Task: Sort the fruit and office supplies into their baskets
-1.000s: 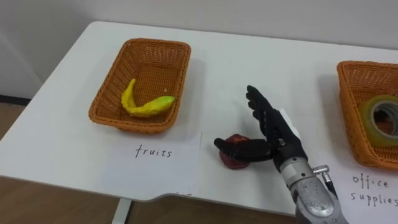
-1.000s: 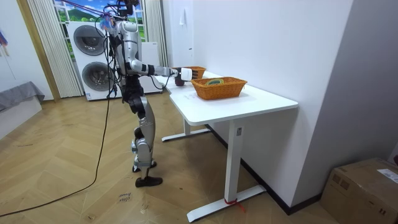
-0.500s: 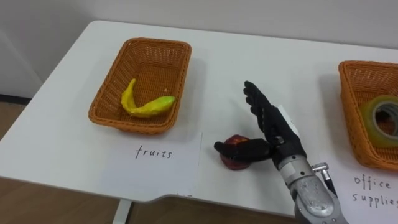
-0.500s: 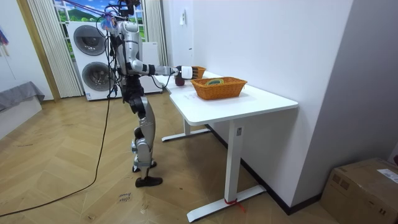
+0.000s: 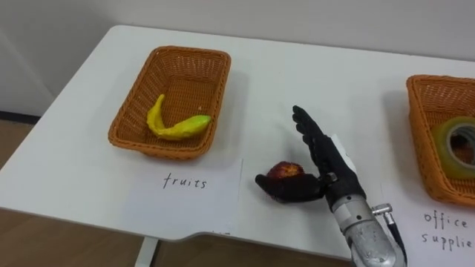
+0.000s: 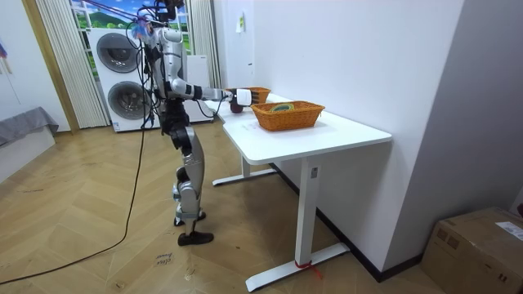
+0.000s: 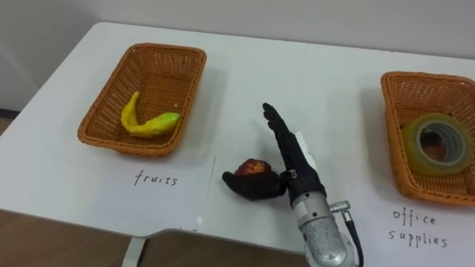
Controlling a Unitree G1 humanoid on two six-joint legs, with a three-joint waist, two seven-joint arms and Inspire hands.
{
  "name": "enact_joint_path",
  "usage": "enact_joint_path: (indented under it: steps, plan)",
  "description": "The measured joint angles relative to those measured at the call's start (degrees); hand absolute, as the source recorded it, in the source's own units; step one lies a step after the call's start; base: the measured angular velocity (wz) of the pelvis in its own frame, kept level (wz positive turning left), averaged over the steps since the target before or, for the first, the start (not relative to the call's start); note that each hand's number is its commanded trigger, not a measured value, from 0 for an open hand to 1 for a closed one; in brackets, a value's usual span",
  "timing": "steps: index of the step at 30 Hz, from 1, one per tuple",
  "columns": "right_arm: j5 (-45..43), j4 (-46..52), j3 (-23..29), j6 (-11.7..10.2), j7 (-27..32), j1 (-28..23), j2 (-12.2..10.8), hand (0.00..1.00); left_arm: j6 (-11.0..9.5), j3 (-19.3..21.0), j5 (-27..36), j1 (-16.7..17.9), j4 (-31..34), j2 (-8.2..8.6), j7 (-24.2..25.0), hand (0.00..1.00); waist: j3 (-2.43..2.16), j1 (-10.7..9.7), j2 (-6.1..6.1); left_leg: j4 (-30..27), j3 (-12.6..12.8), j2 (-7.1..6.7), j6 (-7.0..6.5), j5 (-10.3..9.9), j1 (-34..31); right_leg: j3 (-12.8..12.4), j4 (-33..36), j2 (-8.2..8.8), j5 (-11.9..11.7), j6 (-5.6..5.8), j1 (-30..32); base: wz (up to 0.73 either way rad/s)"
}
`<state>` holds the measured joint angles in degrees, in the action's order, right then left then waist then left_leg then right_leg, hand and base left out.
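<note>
While its fingers reach out straight and its thumb lies spread along the fruit's near side, the robot's black right hand (image 5: 330, 167), low over the near edge of the white worktop (image 5: 312, 74), is still open. The small round red fruit (image 5: 285, 171) sits against thumb and palm, just right of a white paper label (image 5: 185, 194). It looks light, firm and smooth, likely to roll, so a wrap around its widest part should hold. Farther left, a brown wicker basket (image 5: 159, 148) holds a curved yellow banana (image 5: 174, 126). Far right, a second wicker basket (image 5: 418, 133) holds a roll of clear tape (image 5: 445, 144).
</note>
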<state>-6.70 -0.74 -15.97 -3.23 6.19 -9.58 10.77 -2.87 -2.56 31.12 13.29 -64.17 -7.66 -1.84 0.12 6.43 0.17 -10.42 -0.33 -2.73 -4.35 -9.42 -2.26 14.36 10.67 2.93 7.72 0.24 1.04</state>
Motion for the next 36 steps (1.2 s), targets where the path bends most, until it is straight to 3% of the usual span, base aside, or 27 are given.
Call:
enact_joint_path:
  steps: [12,14,19,20,21,22,23,36]
  plan:
    - [-7.25,-1.23,-0.79,-0.19,0.02,-0.74,-0.04,0.0,0.02,0.05,0.8,-0.1,0.0,-0.03,1.07,0.0,0.11,0.07,0.22,-0.02,-0.02,0.0,0.0,-0.01,-0.11,-0.03,-0.06,-0.03,0.0,0.0,0.05,0.0]
    - [-7.52,-3.22,-0.69,-2.1,0.3,-0.75,-0.03,0.0,0.03,0.06,0.8,-0.08,0.0,-0.02,1.33,0.0,0.1,-0.1,0.24,-0.04,-0.05,0.0,0.01,-0.01,-0.1,-0.02,-0.04,-0.04,0.0,0.0,0.03,0.0]
    - [-8.58,-5.16,-0.57,-3.78,0.49,-0.62,-0.04,0.01,0.09,0.06,0.8,-0.04,0.0,-0.02,1.47,0.0,-0.04,-0.25,0.37,-0.07,-0.17,-0.01,0.03,-0.03,-0.1,0.0,-0.04,-0.04,0.0,-0.01,-0.01,0.0]
    - [-8.89,-5.71,-0.57,-4.43,0.67,-0.59,-0.04,0.09,0.09,0.06,0.8,-0.05,0.0,-0.02,1.51,0.0,-0.06,-0.26,0.36,-0.09,-0.19,-0.01,0.03,-0.03,-0.1,0.03,-0.04,-0.04,0.0,-0.01,-0.02,0.0]
    - [-9.06,-5.91,-0.57,-4.64,0.73,-0.57,-0.04,0.64,0.09,0.06,0.79,-0.05,0.0,-0.03,1.53,0.0,-0.07,-0.26,0.37,-0.1,-0.2,-0.01,0.03,-0.03,-0.1,0.04,-0.04,-0.04,0.0,-0.01,-0.03,0.0]
    - [-9.25,-6.26,-0.56,-5.0,0.85,-0.54,-0.04,0.9,0.09,0.06,0.8,-0.05,0.0,-0.03,1.6,0.0,-0.07,-0.26,0.37,-0.11,-0.21,-0.02,0.03,-0.03,-0.1,0.04,-0.04,-0.04,0.0,-0.01,-0.04,0.0]
    - [-9.49,-6.79,-0.57,-5.57,1.24,-0.5,-0.03,1.0,0.09,0.05,0.79,-0.03,0.0,-0.04,1.69,0.0,-0.1,-0.26,0.33,-0.15,-0.22,-0.03,0.03,-0.03,-0.1,0.06,-0.05,-0.04,0.0,-0.01,-0.06,0.0]
    - [-11.59,-9.56,1.81,-6.02,5.85,2.1,-0.04,1.0,0.08,0.04,0.79,-0.02,0.02,-0.39,2.46,0.0,-0.35,-0.23,-0.08,-0.12,-0.38,-0.1,0.03,-0.04,-0.11,0.06,-1.09,-0.15,0.0,0.06,-0.56,0.0]
